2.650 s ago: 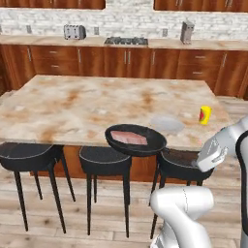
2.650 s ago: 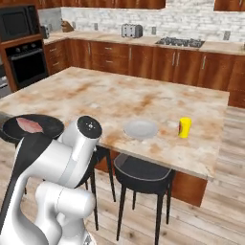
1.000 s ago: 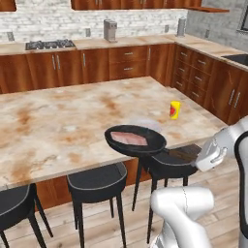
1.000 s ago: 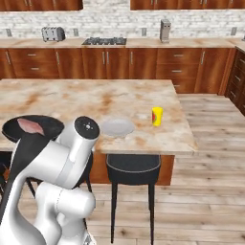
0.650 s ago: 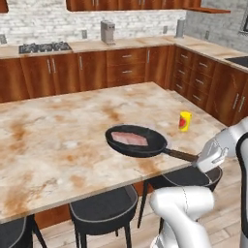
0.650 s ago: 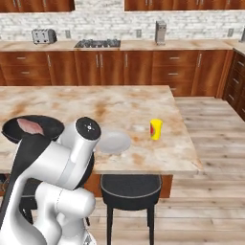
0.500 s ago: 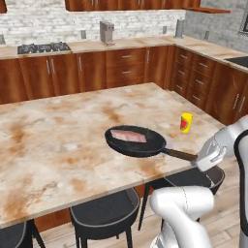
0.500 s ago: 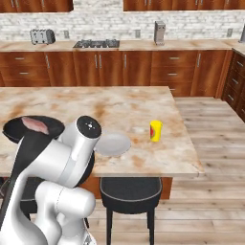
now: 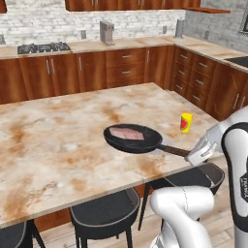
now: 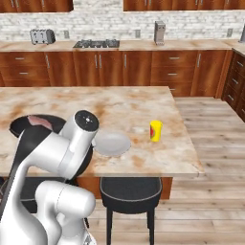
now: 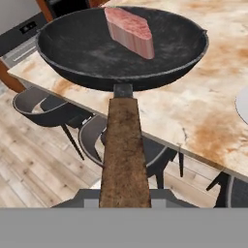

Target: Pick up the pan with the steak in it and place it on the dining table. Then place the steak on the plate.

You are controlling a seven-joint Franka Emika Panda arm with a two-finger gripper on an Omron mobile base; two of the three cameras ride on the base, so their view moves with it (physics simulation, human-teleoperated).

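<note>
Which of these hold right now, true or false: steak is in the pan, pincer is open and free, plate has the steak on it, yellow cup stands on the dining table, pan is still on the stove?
1. The steak lies in the pan. True.
2. The pincer is open and free. False: it is shut on the pan's handle.
3. The plate holds the steak. False: the plate is bare.
4. A yellow cup stands on the dining table. True.
5. The pan is on the stove. False: it is over the dining table.
</note>
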